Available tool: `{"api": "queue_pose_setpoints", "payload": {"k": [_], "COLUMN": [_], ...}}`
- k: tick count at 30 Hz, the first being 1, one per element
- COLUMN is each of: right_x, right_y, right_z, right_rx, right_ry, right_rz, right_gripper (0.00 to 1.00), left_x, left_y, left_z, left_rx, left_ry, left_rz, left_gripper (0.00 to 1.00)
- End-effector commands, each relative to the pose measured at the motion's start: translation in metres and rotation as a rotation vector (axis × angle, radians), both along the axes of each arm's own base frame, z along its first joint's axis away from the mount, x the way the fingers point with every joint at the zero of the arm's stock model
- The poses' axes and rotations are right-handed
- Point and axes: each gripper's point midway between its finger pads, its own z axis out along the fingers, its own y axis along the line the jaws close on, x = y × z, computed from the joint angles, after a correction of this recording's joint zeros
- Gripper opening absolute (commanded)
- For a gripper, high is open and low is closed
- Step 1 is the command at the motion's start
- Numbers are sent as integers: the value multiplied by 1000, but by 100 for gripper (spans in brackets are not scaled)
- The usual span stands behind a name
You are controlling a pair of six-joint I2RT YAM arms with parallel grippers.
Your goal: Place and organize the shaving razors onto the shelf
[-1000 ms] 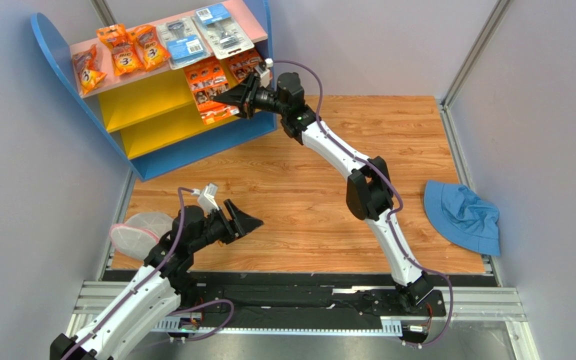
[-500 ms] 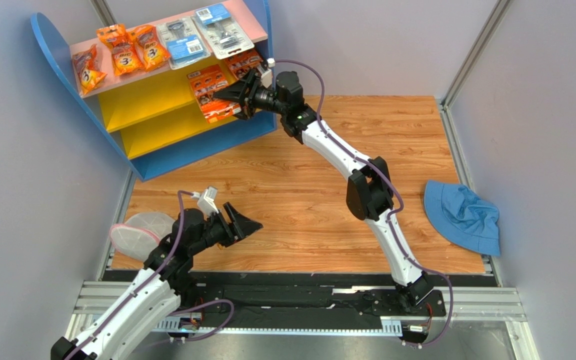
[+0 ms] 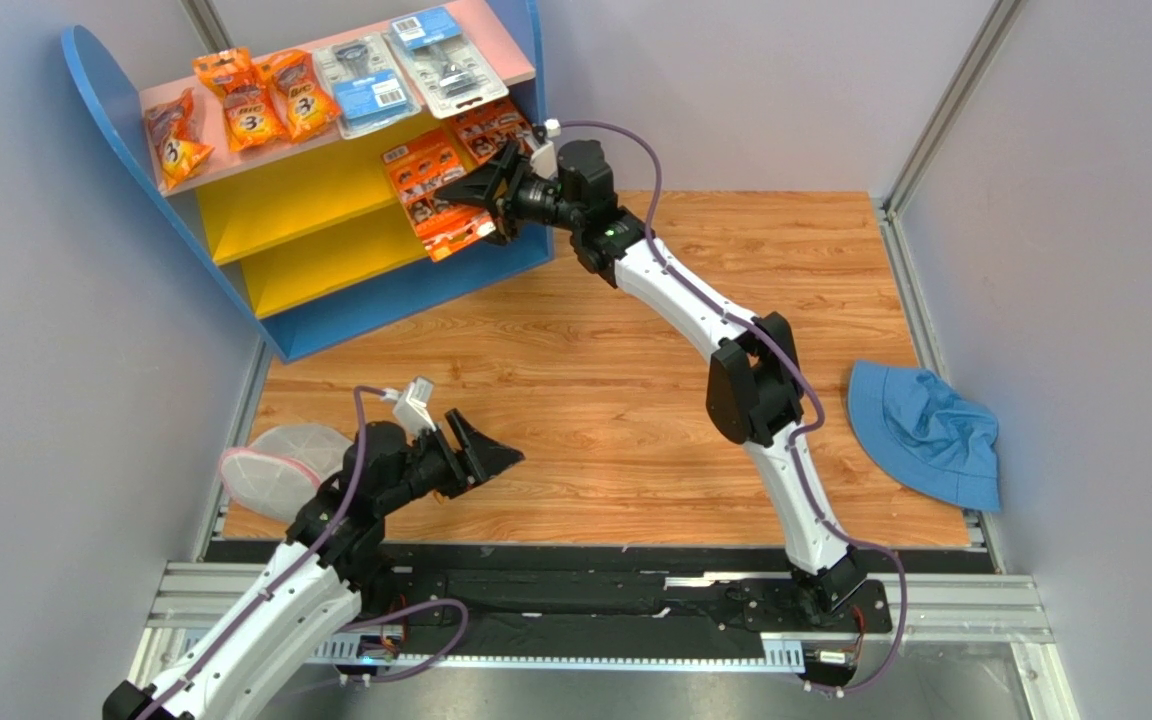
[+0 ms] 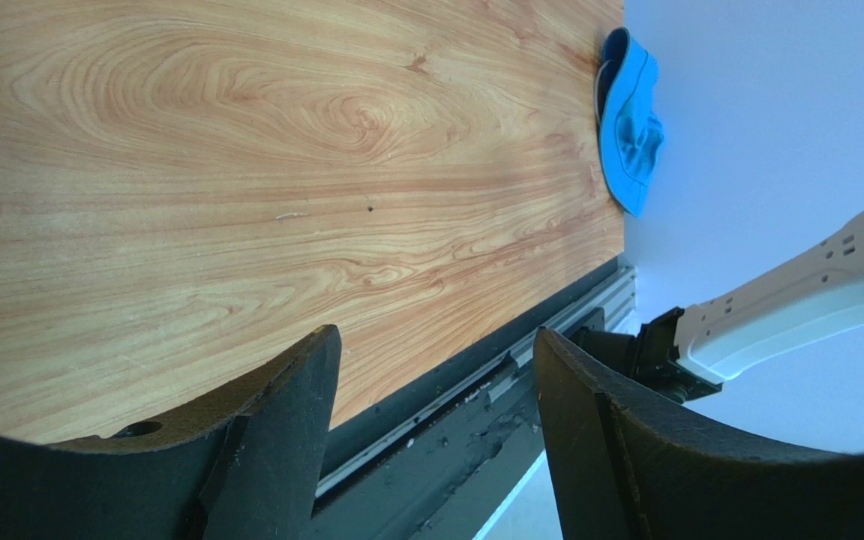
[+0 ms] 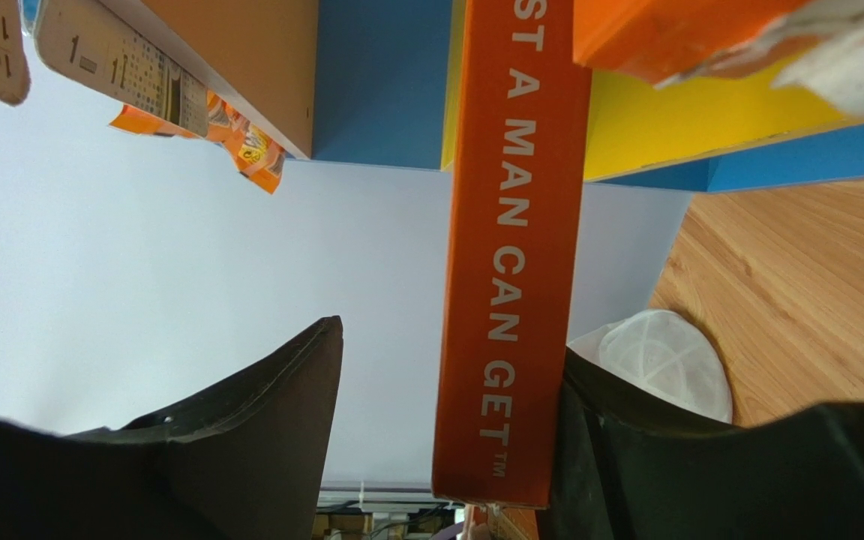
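Three-tier shelf with blue side panels [image 3: 402, 293] stands at the far-left corner of the wood-grain counter [image 3: 597, 375]. Its pink top board [image 3: 301, 143] carries three small orange bags [image 3: 241, 99] on the left and two clear blister packs with blue-grey backing [image 3: 367, 83] on the right, all lying flat. A wide orange razor card [image 3: 440, 188] sits tilted at the right end of the shelf's open front, across the upper yellow board [image 3: 297, 188]. A second orange card [image 3: 495, 128] is just behind it under the top board. Right gripper [image 3: 480, 192] is at that tilted card. In the wrist view the card [image 5: 510, 281] runs edge-on between the jaws, against one finger, with a clear gap to the other, so the claw [image 5: 448, 349] is wide, not clamped. Left gripper [image 3: 495, 450] hangs over the near-left part of the counter, jaws wide [image 4: 437, 338], nothing between them. Blue cloth hat [image 3: 925, 432] lies at the right edge. Whitish round mesh-like item [image 3: 274, 462] lies at the near-left corner.
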Motion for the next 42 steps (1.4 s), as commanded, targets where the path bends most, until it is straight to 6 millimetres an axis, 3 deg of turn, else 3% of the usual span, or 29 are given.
{"api": "queue_pose_setpoints", "payload": {"k": [1,6,8,9,11,12,18,24,28,32,36,42], "right_x": [-14,-16,-16,-15,-15,-14,-14,-16,-15,-15,-16,-16], "right_y": [-16,-19,-19,-18,-17,-17,-17,-16,-16,-15,-15,-15], "right_z": [41,33,34,33,38,37,40,40,41,41,38,34], "right_rx": [-1,-20,-17,-17,-8,-10,-6,-5,-3,-3,-9,-18], "right_ry": [-84,-74,-74,-71,-78,-74,-78,-78,-81,-81,-78,-71], "right_rz": [-19,-16,-14,-15,-13,-11,-8,4,6,12,18,26], "right_gripper": [61,62,62,62,62,62,62,62,63,63,63,63], "left_x": [-1,5,12,17,26,35,78,122,140,155,171,193], "left_y": [-1,2,5,6,9,7,1,16,20,20,15,18], "left_z": [4,12,22,39,46,62,113,145,157,163,163,170], "left_rx": [-13,7,38,52,103,124,160,193,195,191,194,189], "left_ry": [-12,-42,-57,-105,-113,-144,-218,-269,-289,-314,-298,-311], "left_rz": [-6,9,34,35,51,48,28,49,45,52,41,87], "left_gripper": [72,70,68,64,63,63,59,50,34,7,0,0]}}
